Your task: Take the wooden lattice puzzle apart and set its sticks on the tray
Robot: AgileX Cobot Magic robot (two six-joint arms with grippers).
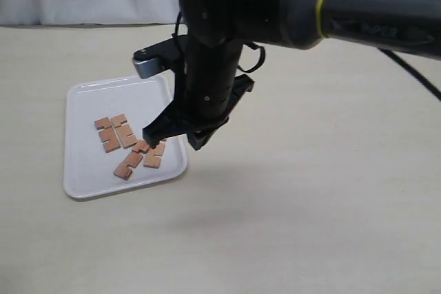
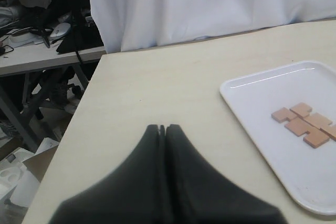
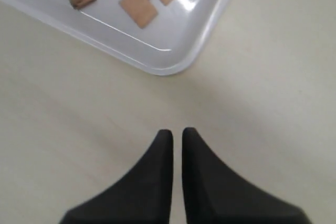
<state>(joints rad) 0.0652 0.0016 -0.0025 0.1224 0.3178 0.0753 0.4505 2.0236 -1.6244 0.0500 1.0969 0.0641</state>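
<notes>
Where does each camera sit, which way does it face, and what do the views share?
Exterior view: off the arms, facing across the beige table at the flat white plastic tray holding reddish-brown notched wooden sticks; the right arm in front.
Left wrist view: on the left wrist, looking along the table; shut left gripper shows.
Right wrist view: looking down past the shut right gripper.
Shared: all three show the tray and sticks.

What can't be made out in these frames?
Exterior view: right arm covers part of one stick on the tray.
Left wrist view: frame edge cuts off tray and sticks.
Right wrist view: frame edge cuts off sticks; most of tray unseen.
Left tool: outside the exterior view.
</notes>
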